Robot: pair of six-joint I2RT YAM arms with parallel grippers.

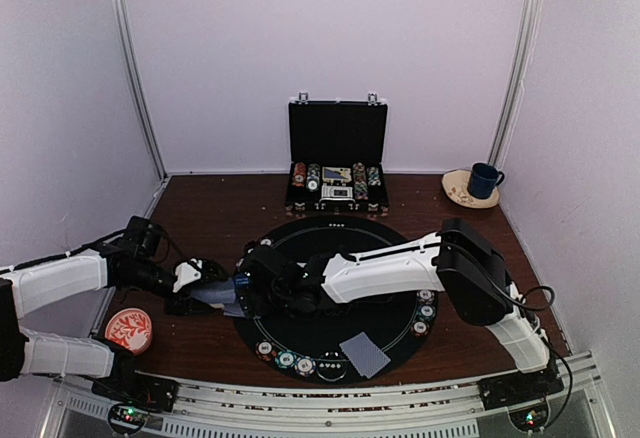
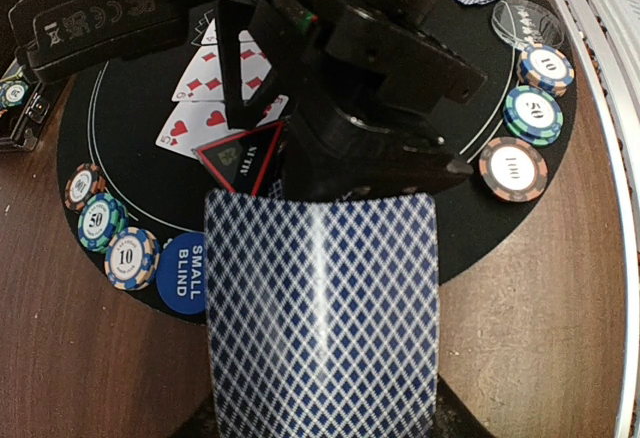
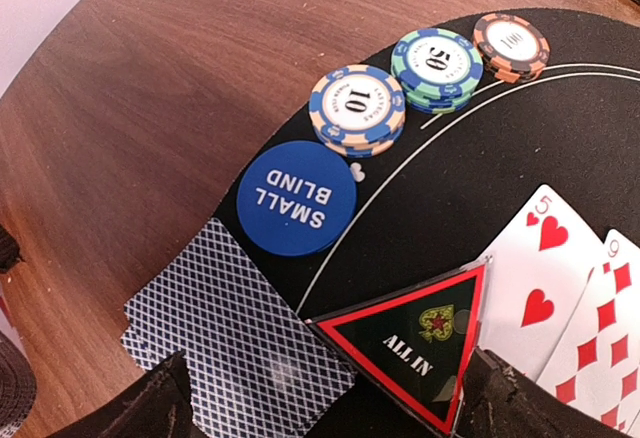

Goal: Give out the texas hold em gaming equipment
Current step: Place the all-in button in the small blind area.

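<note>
Left gripper clamped on a blue-backed card that juts ahead of its fingers. Right gripper spread wide; red triangle marker lies between its fingertips, blue button disc just beyond.

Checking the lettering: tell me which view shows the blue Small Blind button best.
Right wrist view: the blue Small Blind button lies whole and uncovered, lettering readable. In the left wrist view the blue-backed card overlaps its edge and the words run sideways. In the top view I cannot make it out.
</note>
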